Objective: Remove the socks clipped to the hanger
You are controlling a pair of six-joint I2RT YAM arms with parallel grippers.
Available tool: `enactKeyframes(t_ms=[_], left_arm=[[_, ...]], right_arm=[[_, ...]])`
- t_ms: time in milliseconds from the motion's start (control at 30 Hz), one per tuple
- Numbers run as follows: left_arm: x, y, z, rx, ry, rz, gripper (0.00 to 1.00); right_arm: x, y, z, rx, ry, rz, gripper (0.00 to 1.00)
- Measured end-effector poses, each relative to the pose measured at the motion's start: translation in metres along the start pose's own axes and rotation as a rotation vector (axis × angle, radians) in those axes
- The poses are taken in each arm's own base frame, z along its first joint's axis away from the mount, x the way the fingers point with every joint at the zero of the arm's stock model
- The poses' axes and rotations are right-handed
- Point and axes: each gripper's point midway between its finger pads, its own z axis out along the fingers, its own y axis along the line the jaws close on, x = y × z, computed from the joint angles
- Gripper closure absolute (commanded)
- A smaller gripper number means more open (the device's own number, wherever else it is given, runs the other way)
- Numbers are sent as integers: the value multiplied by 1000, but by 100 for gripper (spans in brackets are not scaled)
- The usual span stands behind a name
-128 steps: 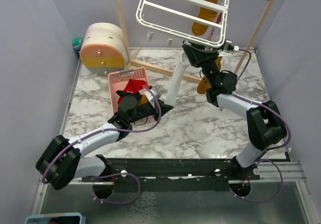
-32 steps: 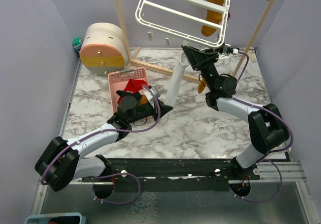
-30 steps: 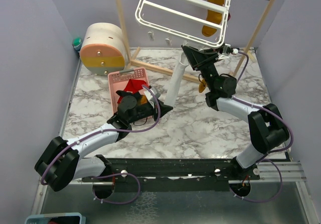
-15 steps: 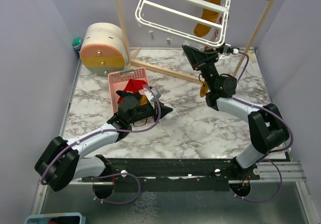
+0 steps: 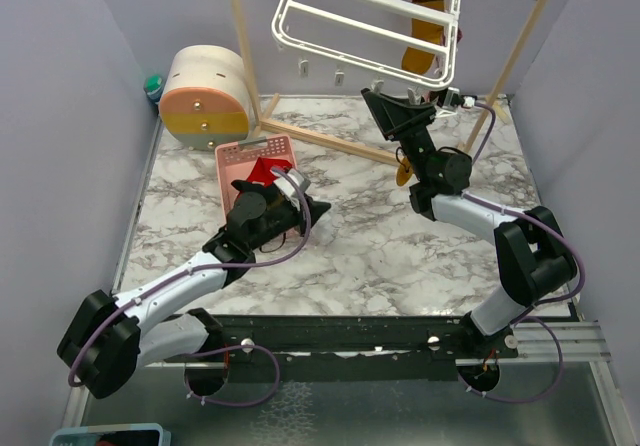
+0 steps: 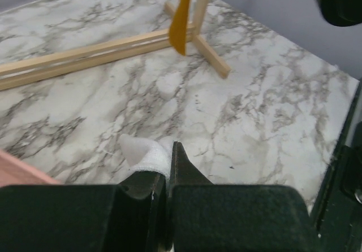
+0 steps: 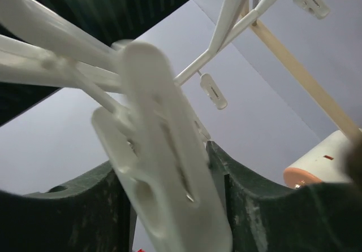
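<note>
- Top view: the hanger [image 5: 345, 57] hangs tilted from the wooden rack [image 5: 240, 46] at the far side. An upper mustard sock [image 5: 425, 41] is clipped at its right end. A lower mustard sock [image 5: 404, 173] dangles just behind the right arm; what holds it is hidden.
- Top view: the right gripper [image 5: 385, 104] reaches up under the hanger's near right corner. The left gripper [image 5: 315, 209] sits low over the worktop [image 5: 200, 216], just right of the pink basket [image 5: 240, 150], where a red sock [image 5: 262, 171] lies.
- Left wrist view: the jaws are together on a fold of a white sock [image 6: 144, 150], which is off the hanger. The rest of the sock is hidden under the fingers.
- Right wrist view: a white clip [image 7: 153, 94] sits between the jaws, with nothing visible in its mouth. The jaws stand partly apart on either side of it, and I cannot tell whether they press it.
- Step in hand, as I judge it: stowing the white sock. The left arm needs to swing left over the basket and part its jaws.
- Next for the right arm: back off the bare clip, find the one holding a mustard sock and squeeze it so that sock can be drawn down.
</note>
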Motion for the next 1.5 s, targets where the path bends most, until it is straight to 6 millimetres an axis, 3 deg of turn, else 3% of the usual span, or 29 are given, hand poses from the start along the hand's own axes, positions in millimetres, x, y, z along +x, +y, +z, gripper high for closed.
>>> enactKeyframes(t_ms=[200, 267, 433, 733, 800, 900, 1000, 1067, 1167, 1333, 1500], left_arm=[[-3, 59, -11, -260, 49, 0, 100], [-11, 88, -20, -362, 40, -11, 100], [-5, 145, -45, -552, 72, -64, 100], [-5, 213, -67, -739, 88, -182, 100], [7, 224, -71, -773, 112, -237, 91], [23, 231, -72, -799, 155, -293, 70], [32, 230, -73, -800, 185, -325, 37], [30, 227, -71, -790, 188, -335, 5], [17, 223, -66, -760, 186, -342, 1], [-29, 211, -53, -674, 138, -318, 1], [-75, 174, -31, -501, 65, -237, 1]], right_arm=[[2, -1, -2, 4, 6, 6, 35], [3, -2, -3, 9, 9, 8, 34], [6, -7, -8, 24, 19, 11, 31], [13, -10, -19, 43, 43, 21, 20], [15, -10, -23, 52, 53, 24, 19], [18, -7, -29, 56, 73, 22, 18], [19, 0, -39, 60, 94, 14, 17], [20, 6, -46, 68, 105, 2, 17], [19, 13, -56, 89, 127, -33, 15], [13, 32, -68, 125, 158, -124, 14], [7, 42, -83, 202, 208, -232, 12]])
